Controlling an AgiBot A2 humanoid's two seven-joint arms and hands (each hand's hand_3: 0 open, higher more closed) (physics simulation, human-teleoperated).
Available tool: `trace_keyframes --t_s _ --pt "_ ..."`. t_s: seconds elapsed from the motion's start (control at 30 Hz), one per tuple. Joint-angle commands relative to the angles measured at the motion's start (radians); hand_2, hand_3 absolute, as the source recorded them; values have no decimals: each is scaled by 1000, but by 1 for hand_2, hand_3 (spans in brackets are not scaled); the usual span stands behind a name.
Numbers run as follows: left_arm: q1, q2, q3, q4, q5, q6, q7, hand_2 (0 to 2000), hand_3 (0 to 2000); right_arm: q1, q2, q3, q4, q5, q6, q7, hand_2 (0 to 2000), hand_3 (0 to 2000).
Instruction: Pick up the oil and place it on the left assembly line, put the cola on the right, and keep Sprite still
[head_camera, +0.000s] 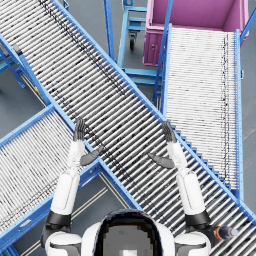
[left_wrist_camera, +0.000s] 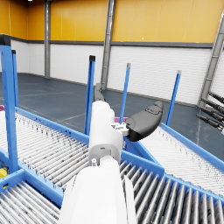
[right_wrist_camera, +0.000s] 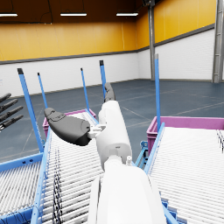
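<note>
1. Bottle (head_camera: 223, 232): one small dark thing with an orange band lies on the middle line (head_camera: 100, 85). It is at 5 o'clock in the head view, just beside my right shoulder. It is too small for me to tell if it is the oil, the cola or the Sprite.
2. My left hand (head_camera: 81, 149) is at 8 o'clock from the centre of the head view. It is over the blue rail where the middle line meets the left line (head_camera: 25, 165). The fingers are straight and wide, the thumb points toward 2 o'clock, and the hand holds nothing.
3. My right hand (head_camera: 171, 150) is at 4 o'clock from the centre, over the rollers of the middle line. Its fingers are also wide, the thumb points toward 10 o'clock, and nothing is in it.
4. The two hands are well apart. The bottle is well apart from both of them.
5. The right line (head_camera: 200, 100) is at 2 o'clock. A pink bin (head_camera: 155, 50) stands at its far end, at 1 o'clock.
6. In the left wrist view my left hand (left_wrist_camera: 142, 122) shows its thumb stretched out, touching nothing. The dark fingertips (left_wrist_camera: 212, 109) of my right hand show at the edge.
7. In the right wrist view my right hand (right_wrist_camera: 70, 127) looks the same, thumb out and free.
</note>
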Motion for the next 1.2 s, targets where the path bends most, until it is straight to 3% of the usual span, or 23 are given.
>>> trace_keyframes --t_s 0.03,1.2 --pt "0 0 0 0 0 0 0 0 0 0 0 0 0 0 0 0 0 0" --pt "0 0 0 0 0 0 0 0 0 0 0 0 0 0 0 0 0 0"
